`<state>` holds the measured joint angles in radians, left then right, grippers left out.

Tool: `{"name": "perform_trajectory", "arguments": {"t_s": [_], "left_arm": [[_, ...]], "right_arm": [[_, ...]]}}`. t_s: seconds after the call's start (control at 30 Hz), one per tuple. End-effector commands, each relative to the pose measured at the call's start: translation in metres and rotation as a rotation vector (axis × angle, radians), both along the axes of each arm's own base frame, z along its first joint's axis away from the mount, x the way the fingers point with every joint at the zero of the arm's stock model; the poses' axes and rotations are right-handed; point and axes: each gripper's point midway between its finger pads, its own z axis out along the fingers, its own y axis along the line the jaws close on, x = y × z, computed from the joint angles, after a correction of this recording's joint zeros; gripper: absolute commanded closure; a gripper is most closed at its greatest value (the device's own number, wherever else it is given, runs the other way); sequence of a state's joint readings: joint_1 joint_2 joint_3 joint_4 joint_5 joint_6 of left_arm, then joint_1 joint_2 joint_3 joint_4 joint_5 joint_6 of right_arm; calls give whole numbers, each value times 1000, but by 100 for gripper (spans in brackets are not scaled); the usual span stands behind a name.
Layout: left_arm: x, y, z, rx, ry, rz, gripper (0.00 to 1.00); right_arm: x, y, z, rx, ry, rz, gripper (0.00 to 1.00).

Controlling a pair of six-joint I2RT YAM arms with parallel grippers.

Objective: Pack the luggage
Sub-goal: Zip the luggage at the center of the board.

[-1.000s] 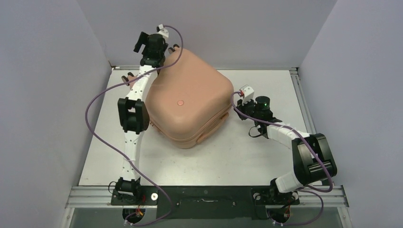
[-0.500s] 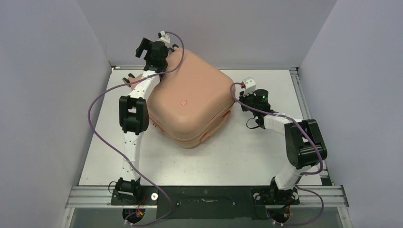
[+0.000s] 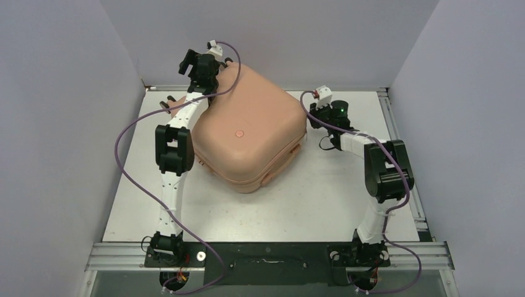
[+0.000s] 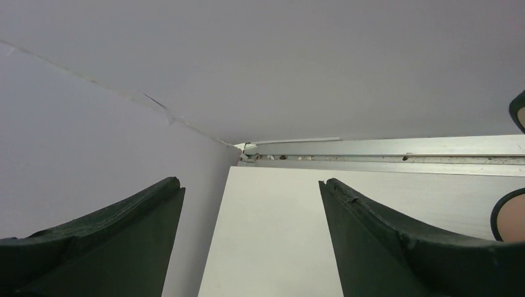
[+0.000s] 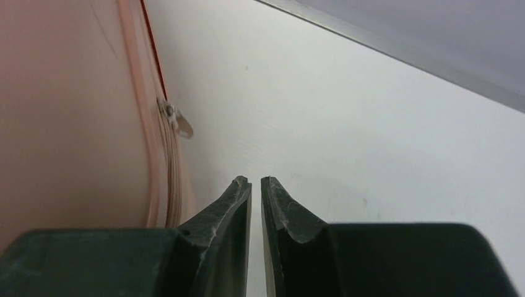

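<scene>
My left gripper (image 4: 251, 185) stands wide, its two dark fingers (image 4: 111, 229) spread far apart with nothing between them. Ahead of it are the white table (image 4: 272, 235), the metal rail (image 4: 384, 158) along the table's far edge and the corner of the grey walls (image 4: 186, 74). Far to the right of its tips a rounded pink shape rimmed in black (image 4: 512, 221) just shows; I cannot tell what part it is.

The luggage (image 3: 247, 133) lies closed just beside this gripper, to its right, between my two arms. Its salmon shell with the small round dot (image 3: 234, 133) faces up.

My right gripper (image 5: 255, 180) is narrow: the fingertips (image 5: 241, 192) nearly meet, with a thin slit between them, and they hold nothing. It hangs low over bare table. The luggage's side wall fills the space to the left of its tips. A small metal zipper pull (image 5: 176, 120) hangs ahead and left of them, apart from them.
</scene>
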<state>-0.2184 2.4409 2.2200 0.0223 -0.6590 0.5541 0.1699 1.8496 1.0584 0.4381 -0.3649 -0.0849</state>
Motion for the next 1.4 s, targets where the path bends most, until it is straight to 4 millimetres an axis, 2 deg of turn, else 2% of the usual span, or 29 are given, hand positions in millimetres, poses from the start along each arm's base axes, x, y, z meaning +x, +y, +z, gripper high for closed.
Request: {"name": "perform_trajectory", "arguments": {"t_s": [0.0,0.07,0.13,0.3,0.37,0.5,0.6,0.73,0.83,0.9,1.0,1.1,1.23,1.37], "left_arm": [[-9,-77,-44,-54,150,-212,18],[-11,-85,-48,-62,173,-245,19],[-15,-93,-54,-62,198,-276,20],[-18,-113,-60,-70,238,-363,20],[-19,-121,-64,-79,268,-407,19],[-22,-126,-66,-71,303,-443,14],[-22,-121,-64,-54,311,-422,13],[-25,-113,-65,-46,324,-380,12],[-27,-108,-64,-49,321,-346,11],[-29,-103,-63,-61,318,-320,9],[-33,-97,-61,-80,316,-276,7],[-36,-91,-60,-93,319,-250,7],[-40,-84,-60,-113,320,-229,7],[-43,-83,-57,-125,318,-223,7]], "right_arm": [[30,25,26,44,-26,130,86],[29,40,29,77,-12,212,88],[16,54,28,96,0,291,92],[-35,81,22,56,-10,455,95],[-56,90,25,54,-17,512,95],[-83,102,24,48,-12,571,94],[-86,94,24,39,-5,534,90],[-88,44,30,29,5,455,70],[-106,8,35,-17,12,461,53],[-128,-6,33,-39,43,508,48],[-173,-2,24,-42,100,640,42],[-207,6,14,-9,124,737,40],[-234,19,2,41,164,829,38],[-248,34,1,82,179,885,37]]}}
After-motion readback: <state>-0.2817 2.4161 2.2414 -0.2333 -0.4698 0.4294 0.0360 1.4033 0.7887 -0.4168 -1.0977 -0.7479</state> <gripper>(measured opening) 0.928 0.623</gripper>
